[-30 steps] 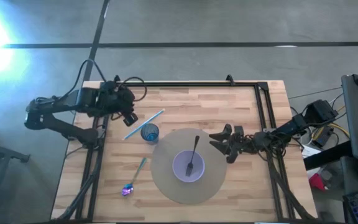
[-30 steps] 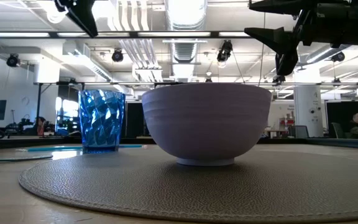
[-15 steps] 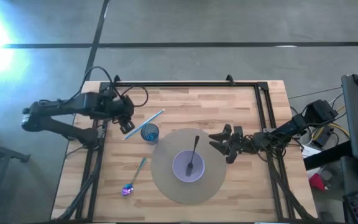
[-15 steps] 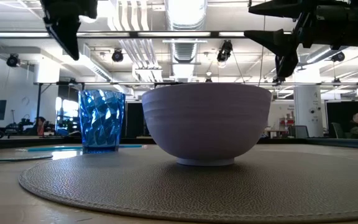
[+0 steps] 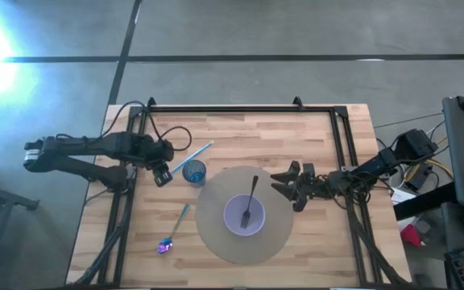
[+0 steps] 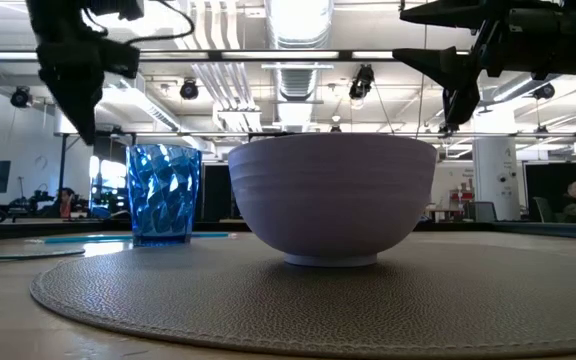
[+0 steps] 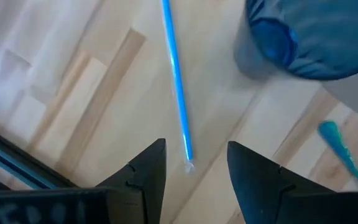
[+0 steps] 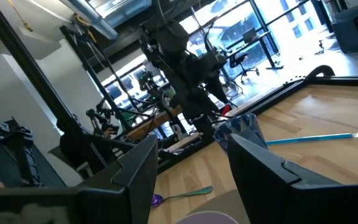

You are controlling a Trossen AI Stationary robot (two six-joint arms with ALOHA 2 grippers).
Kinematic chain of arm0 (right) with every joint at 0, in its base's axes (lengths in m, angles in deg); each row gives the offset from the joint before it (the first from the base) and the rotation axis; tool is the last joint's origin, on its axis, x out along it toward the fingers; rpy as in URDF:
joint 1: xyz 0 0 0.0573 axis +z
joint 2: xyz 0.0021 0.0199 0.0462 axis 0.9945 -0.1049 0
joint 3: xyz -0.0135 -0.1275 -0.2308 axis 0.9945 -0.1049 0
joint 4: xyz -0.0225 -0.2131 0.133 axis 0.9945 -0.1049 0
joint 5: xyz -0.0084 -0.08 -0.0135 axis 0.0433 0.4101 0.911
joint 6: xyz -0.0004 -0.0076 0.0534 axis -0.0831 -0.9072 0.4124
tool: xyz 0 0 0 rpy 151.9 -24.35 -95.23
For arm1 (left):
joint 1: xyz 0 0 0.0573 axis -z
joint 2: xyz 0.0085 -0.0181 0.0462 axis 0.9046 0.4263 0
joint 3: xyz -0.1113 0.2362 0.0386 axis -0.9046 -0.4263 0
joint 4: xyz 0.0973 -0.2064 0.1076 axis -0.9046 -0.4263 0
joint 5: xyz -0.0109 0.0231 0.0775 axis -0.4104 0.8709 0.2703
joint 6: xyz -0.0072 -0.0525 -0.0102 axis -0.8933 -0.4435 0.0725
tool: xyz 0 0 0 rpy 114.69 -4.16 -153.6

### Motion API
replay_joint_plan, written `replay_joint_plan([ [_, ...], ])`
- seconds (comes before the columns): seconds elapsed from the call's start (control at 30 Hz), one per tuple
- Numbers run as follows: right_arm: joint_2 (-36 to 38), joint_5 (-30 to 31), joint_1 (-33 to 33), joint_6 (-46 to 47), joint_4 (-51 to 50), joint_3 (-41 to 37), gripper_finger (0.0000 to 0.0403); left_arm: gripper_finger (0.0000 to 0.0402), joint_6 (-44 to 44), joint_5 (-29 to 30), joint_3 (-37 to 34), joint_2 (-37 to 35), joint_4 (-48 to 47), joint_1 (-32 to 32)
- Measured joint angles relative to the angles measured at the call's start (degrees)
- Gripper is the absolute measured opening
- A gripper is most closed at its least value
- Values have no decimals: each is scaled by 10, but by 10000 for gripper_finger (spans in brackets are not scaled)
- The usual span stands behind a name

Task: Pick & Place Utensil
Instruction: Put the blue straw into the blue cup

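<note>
Wooden table (image 5: 312, 133), fork (image 5: 250, 200) tines hidden in bowl (image 5: 243, 215)

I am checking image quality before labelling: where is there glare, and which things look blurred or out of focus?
High view: strong white glare at the upper left corner, on the floor. Low view: the purple bowl and blue cup are fairly sharp, with bright ceiling lights behind. Left wrist view: the blue cup and blue straw look soft. Right wrist view: bright windows wash out the background.

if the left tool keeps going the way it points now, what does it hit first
Most likely the blue straw: the open left tool frames the straw's near end, tabletop right beneath. Its height above the straw is unclear.
</note>
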Motion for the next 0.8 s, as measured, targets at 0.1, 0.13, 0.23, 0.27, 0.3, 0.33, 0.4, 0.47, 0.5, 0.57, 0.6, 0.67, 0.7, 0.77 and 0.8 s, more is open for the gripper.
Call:
replay_joint_plan([
  [0.1,0,0,0,0,0,0,189,163,-8,-13,-22,0,10,0],
  [0.13,0,0,0,0,0,0,189,163,-9,-16,-28,0,15,0],
  [0.23,0,0,0,0,0,0,189,163,-11,-29,-48,0,32,0],
  [0.27,0,0,0,0,0,0,189,163,-12,-31,-55,0,39,0],
  [0.3,0,0,0,0,0,0,189,163,-13,-35,-62,0,46,0],
  [0.33,0,0,0,0,0,0,189,163,-15,-40,-70,0,54,0],
  [0.4,0,0,0,0,0,0,189,163,-18,-54,-87,0,76,0],
  [0.47,0,0,0,0,0,0,189,163,-21,-68,-103,0,91,0],
  [0.5,0,0,0,0,0,0,189,163,-21,-72,-110,0,94,0],
  [0.57,0,0,0,0,0,0,189,163,-23,-75,-122,0,101,0],
  [0.6,0,0,0,0,0,0,189,163,-24,-75,-128,0,103,0],
  [0.67,0,0,0,1,0,0,189,163,-27,-76,-138,0,103,0],
  [0.7,0,0,0,1,0,0,189,163,-30,-76,-142,0,103,0],
  [0.77,0,0,0,1,0,0,189,163,-38,-76,-149,0,107,0],
  [0.8,0,0,0,1,0,0,189,163,-40,-76,-152,0,112,0],
])
